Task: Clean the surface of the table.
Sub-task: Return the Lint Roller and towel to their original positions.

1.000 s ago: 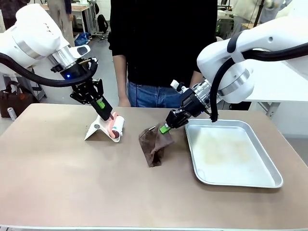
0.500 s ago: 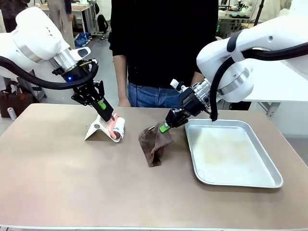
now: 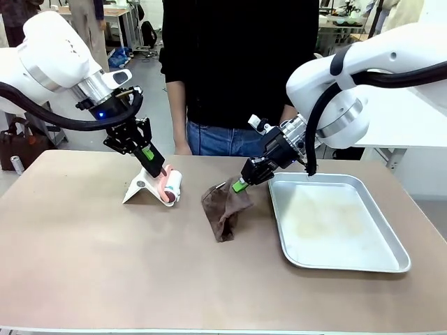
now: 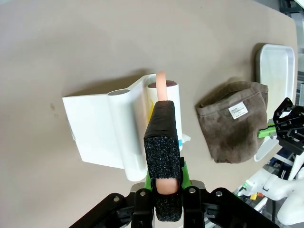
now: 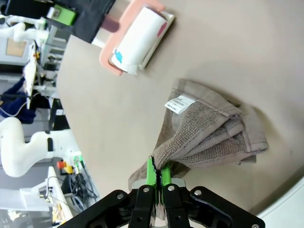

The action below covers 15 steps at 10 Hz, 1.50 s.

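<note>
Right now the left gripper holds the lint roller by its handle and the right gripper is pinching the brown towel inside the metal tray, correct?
Not quite. The brown towel lies on the table, beside the metal tray, not inside it, as the front view shows. The rest holds: the left gripper holds the lint roller by its handle, and the right gripper pinches the towel.

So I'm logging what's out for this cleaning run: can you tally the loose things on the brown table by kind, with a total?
Lint roller, pink handle, held by the left gripper: 1
White roller stand: 1
Brown cloth, pinched by the shut right gripper: 1
Silver metal tray: 1
Total on the table: 4
</note>
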Available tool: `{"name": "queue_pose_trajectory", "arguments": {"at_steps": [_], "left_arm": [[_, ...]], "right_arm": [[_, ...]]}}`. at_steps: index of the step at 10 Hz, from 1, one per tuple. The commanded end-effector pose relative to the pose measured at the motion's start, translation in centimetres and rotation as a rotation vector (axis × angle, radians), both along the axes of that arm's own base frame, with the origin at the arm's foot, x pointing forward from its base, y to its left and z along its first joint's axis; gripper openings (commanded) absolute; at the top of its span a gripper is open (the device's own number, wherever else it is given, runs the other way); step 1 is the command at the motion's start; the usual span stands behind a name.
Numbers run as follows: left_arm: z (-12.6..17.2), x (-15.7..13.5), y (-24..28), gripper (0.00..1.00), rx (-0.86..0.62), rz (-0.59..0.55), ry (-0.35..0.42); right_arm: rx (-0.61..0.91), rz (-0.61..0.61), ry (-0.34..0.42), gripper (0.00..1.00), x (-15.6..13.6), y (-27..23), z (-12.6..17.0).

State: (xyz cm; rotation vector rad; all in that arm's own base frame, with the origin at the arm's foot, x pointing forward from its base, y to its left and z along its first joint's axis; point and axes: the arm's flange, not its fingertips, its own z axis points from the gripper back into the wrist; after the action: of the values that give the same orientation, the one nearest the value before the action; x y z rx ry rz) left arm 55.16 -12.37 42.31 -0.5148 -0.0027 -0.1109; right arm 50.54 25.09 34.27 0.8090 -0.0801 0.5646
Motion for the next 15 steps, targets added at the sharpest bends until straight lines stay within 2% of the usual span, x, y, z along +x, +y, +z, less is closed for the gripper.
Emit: {"name": "queue_pose_trajectory", "arguments": {"at_steps": [1, 10, 15], "left_arm": [[-1.2, -1.3, -0.4, 0.22, -0.006, 0.011, -0.003], [-2.0, -1.9, 0.1, 0.22, -0.003, 0.089, 0.0], [-1.8, -2.5, 0.3, 0.22, 0.036, 0.201, 0.038]], "right_arm": [[0.01, -0.024, 0.005, 0.04, 0.3, 0.1, 0.1], [0.014, -0.025, 0.024, 0.04, 0.4, 0.2, -0.1], [-0.099, -0.08, -0.04, 0.04, -0.1, -0.8, 0.9]]}}
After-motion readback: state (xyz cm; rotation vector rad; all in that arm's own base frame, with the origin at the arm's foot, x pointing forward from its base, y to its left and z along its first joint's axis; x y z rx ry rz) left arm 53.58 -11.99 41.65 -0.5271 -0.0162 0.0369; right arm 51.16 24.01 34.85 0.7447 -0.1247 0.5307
